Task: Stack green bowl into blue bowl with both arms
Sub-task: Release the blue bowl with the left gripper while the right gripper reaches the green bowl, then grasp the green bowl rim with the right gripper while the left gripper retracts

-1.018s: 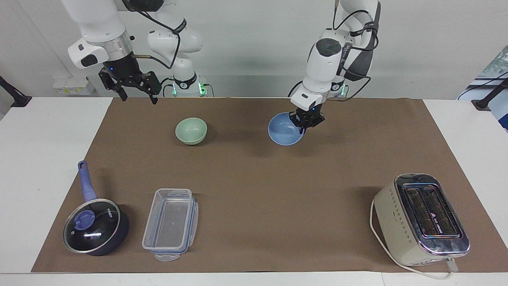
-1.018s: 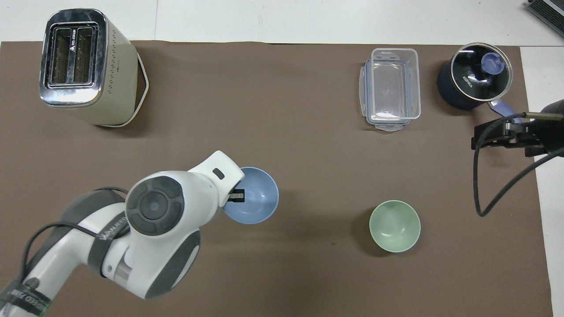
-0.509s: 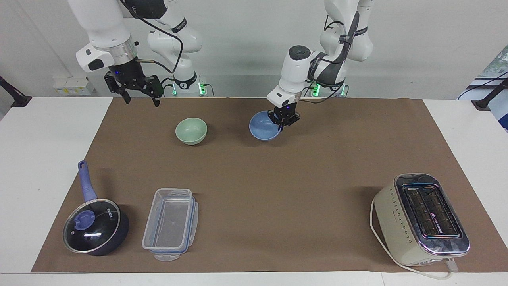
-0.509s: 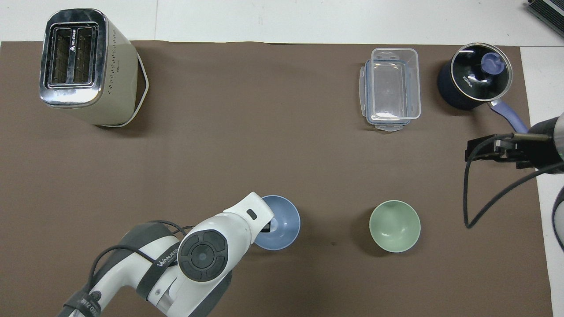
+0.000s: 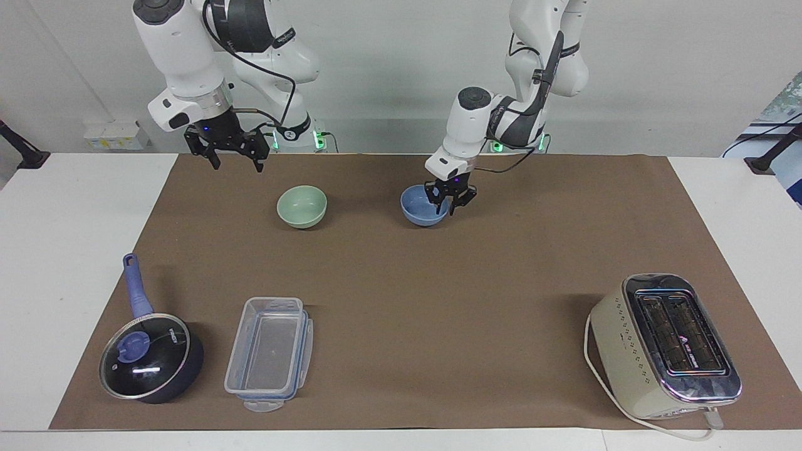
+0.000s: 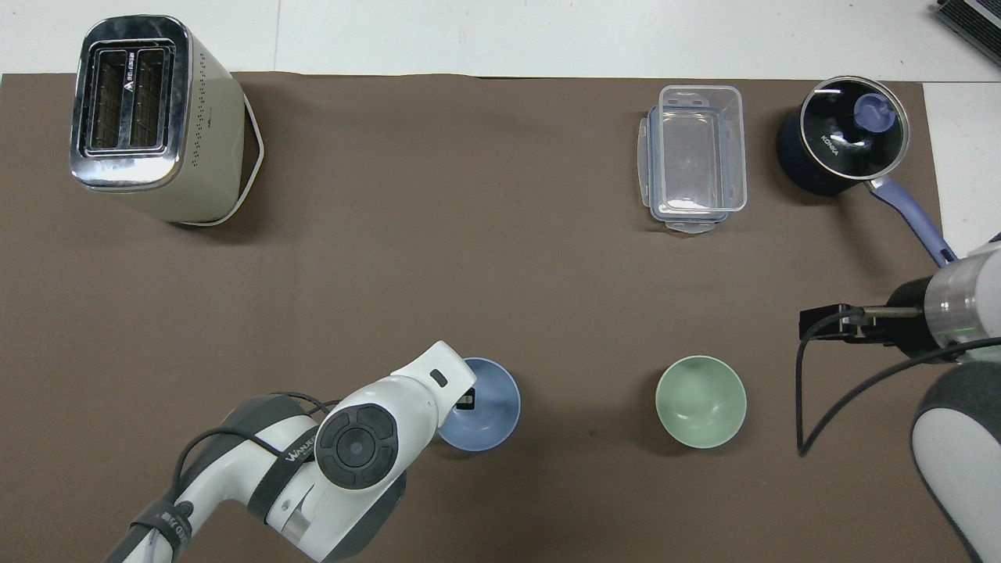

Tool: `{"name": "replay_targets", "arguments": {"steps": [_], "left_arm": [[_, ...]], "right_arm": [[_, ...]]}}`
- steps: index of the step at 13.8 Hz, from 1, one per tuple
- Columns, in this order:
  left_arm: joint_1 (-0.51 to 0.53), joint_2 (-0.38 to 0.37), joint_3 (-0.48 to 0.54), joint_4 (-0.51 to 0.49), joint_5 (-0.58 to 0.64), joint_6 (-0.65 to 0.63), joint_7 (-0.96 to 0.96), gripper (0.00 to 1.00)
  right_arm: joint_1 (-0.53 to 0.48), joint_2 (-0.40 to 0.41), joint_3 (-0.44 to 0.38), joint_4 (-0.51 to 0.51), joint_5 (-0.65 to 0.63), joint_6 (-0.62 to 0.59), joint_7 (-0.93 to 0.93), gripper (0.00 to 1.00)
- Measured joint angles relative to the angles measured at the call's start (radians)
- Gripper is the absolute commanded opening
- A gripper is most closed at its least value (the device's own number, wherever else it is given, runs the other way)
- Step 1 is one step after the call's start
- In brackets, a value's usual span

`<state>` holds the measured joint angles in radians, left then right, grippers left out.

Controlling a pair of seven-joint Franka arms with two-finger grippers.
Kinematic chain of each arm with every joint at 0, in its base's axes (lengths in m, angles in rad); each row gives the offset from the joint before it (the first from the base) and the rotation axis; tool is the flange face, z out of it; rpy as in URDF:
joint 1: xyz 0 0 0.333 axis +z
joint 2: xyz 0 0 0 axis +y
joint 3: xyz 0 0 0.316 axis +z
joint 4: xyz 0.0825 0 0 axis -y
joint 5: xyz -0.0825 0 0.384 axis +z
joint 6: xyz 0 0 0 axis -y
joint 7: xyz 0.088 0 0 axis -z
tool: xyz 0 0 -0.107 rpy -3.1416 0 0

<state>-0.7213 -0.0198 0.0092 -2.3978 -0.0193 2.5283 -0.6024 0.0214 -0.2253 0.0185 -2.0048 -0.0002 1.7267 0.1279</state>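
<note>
The green bowl [image 5: 302,205] stands upright on the brown mat [image 5: 401,294], also in the overhead view [image 6: 701,402]. The blue bowl [image 5: 422,207] [image 6: 491,408] stands flat on the mat beside it, toward the left arm's end. My left gripper [image 5: 449,205] is open, its fingers astride the blue bowl's rim on the side away from the green bowl; the wrist hides that rim from overhead [image 6: 467,401]. My right gripper [image 5: 232,153] is open and empty, up in the air over the mat, off to the side of the green bowl [image 6: 829,324].
A cream toaster [image 5: 664,344] stands far from the robots at the left arm's end. A clear plastic container [image 5: 269,354] and a dark blue lidded saucepan [image 5: 147,357] stand far from the robots at the right arm's end.
My left arm brought the blue bowl toward the robots and the green bowl, set it on the mat and opened its fingers. My right gripper moved closer to the green bowl.
</note>
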Motion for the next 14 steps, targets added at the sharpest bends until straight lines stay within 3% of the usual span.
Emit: {"name": "replay_targets", "arguments": {"steps": [4, 10, 14], "left_arm": [[0.060, 0.018, 0.010, 0.049, 0.000, -0.054, 0.009, 1.00], [0.242, 0.023, 0.016, 0.257, 0.000, -0.293, 0.219, 1.00], [0.410, 0.022, 0.018, 0.386, 0.000, -0.446, 0.438, 1.00]], "right_arm": [[0.003, -0.029, 0.002, -0.153, 0.000, 0.072, 0.000, 1.00], [0.018, -0.028, 0.003, -0.424, 0.000, 0.316, 0.000, 1.00], [0.023, -0.028, 0.003, -0.483, 0.000, 0.376, -0.016, 0.97]]}}
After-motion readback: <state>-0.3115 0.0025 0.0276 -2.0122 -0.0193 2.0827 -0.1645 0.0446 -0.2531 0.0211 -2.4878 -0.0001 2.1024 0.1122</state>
